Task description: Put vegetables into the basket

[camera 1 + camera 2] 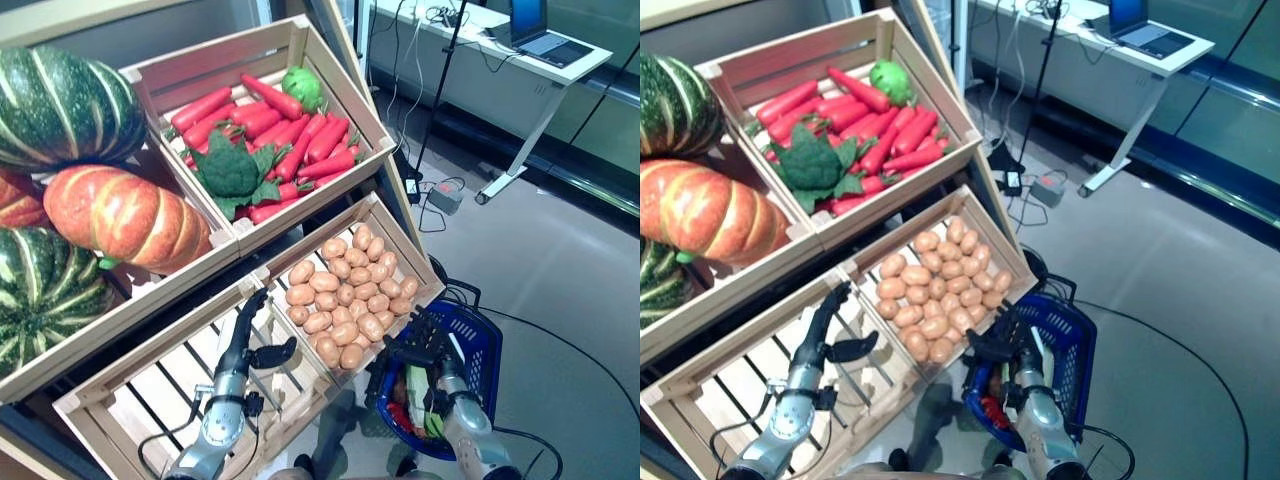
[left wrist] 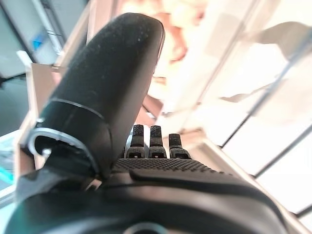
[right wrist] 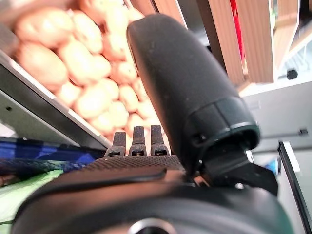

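Basket: blue plastic, open-topped, beside the potato crate at lower right of the frame; holds green and red vegetables, partly hidden by the right hand

Pumpkins: orange and dark green striped, stacked at upper left on the wooden stand

Carrot crate: upper centre, red-orange carrots with a broccoli head and a pale green vegetable

Potato crate: centre, tan potatoes, just left of the basket

Slatted crate: lower left, bare slats

Left hand: fingers straight, thumb spread, holding nothing, over the slatted crate beside the potato crate's edge

Right hand: fingers extended and relaxed, empty, over the basket's near rim, pointing toward the potatoes

Desk: upper right, carrying a laptop
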Tool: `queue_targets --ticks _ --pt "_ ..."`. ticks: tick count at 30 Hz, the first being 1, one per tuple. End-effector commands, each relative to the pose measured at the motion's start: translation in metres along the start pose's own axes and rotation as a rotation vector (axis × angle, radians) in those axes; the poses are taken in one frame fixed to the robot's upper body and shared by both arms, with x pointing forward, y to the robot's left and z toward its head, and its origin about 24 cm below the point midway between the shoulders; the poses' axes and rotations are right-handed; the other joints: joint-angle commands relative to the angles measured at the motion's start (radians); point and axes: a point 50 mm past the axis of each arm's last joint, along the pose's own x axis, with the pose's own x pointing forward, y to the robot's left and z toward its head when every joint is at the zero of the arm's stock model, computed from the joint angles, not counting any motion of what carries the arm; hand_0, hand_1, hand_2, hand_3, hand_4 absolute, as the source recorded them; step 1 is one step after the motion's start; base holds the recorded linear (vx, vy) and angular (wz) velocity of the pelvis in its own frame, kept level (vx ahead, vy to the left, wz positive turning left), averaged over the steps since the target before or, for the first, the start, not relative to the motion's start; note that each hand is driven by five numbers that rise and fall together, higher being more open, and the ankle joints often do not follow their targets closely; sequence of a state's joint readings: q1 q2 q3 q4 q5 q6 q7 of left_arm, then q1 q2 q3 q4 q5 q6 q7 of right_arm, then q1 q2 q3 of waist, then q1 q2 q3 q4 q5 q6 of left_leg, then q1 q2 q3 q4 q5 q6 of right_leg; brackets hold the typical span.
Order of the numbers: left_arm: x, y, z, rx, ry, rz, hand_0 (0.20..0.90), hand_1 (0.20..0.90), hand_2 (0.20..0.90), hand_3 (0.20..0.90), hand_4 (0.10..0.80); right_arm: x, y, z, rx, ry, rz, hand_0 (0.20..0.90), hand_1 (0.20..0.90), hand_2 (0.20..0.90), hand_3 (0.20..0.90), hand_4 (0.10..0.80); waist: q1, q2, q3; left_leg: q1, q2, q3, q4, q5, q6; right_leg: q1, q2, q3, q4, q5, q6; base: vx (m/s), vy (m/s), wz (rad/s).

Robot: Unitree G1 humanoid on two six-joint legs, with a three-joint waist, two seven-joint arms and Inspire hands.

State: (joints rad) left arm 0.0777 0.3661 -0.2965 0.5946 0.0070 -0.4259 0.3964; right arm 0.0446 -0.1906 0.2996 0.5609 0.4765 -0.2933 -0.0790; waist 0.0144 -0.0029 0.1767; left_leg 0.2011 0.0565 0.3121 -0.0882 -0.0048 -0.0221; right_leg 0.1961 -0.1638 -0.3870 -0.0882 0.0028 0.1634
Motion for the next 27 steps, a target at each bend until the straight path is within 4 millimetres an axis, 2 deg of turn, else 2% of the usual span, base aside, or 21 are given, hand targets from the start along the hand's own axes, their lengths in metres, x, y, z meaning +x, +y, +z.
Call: queue_targets --ticks 1,3,5,8,15,21,27 --pt "0.008 -0.004 0.01 -0.064 -0.073 0.038 0.9 0.9 0.9 0.9 0.8 0.008 0.011 0.03 -0.089 -0.164 0.13 0.9 0.9 0.9 0.9 0.8 -0.024 0.006 -0.028 0.009 0.005 0.015 0.001 -0.07 -0.023 0.002 0.056 -0.001 0.001 -0.039 -0.074 0.041 0.063 0.0" --pt "0.005 -0.004 0.001 -0.069 -0.023 0.044 0.9 0.9 0.9 0.9 0.8 0.006 0.006 0.022 -0.079 -0.121 0.119 0.9 0.9 0.9 0.9 0.8 -0.025 0.005 -0.03 0.012 0.004 0.014 0.001 -0.073 -0.021 0.006 0.054 -0.003 0.001 -0.041 -0.073 0.029 0.046 0.0" --pt "0.0 -0.007 -0.01 -0.056 0.018 0.057 0.9 0.9 0.9 0.9 0.8 0.003 0.0 0.006 -0.002 -0.035 0.078 0.9 0.9 0.9 0.9 0.8 -0.023 0.004 -0.035 0.014 0.002 0.01 0.001 -0.077 -0.019 0.01 0.052 -0.007 0.001 -0.042 -0.071 0.026 0.043 0.01" --pt "-0.003 -0.013 -0.018 -0.067 0.081 0.065 0.9 0.9 0.9 0.9 0.8 -0.001 0.004 -0.009 0.053 0.025 0.074 0.9 0.9 0.9 0.9 0.8 -0.022 0.002 -0.036 0.015 -0.002 0.004 0.001 -0.08 -0.017 0.015 0.05 -0.01 0.001 -0.044 -0.069 0.016 0.047 0.02" --pt "0.0 -0.031 -0.023 -0.094 0.159 -0.051 0.9 0.9 0.9 0.9 0.8 0.003 0.014 -0.009 0.035 0.018 0.118 0.9 0.9 0.9 0.9 0.8 -0.012 0.003 -0.042 0.01 -0.007 -0.017 0.001 -0.083 -0.014 0.018 0.045 -0.016 0.001 -0.044 -0.063 0.003 0.022 0.02" --pt "-0.001 -0.037 -0.032 -0.086 0.237 -0.134 0.9 0.9 0.9 0.9 0.8 0.002 0.015 -0.014 0.046 0.038 0.101 0.9 0.9 0.9 0.9 0.8 -0.003 0.004 -0.052 0.005 -0.01 -0.031 0.001 -0.081 -0.012 0.019 0.04 -0.025 0.001 -0.042 -0.059 0.004 0.019 0.07" --pt "-0.003 -0.035 -0.035 -0.126 0.257 -0.141 0.9 0.9 0.9 0.9 0.8 -0.001 0.014 -0.019 0.059 0.056 0.085 0.9 0.9 0.9 0.9 0.8 -0.001 0.003 -0.05 0.007 -0.011 -0.035 0.001 -0.08 -0.009 0.022 0.037 -0.03 0.001 -0.041 -0.058 0.001 0.005 0.05"
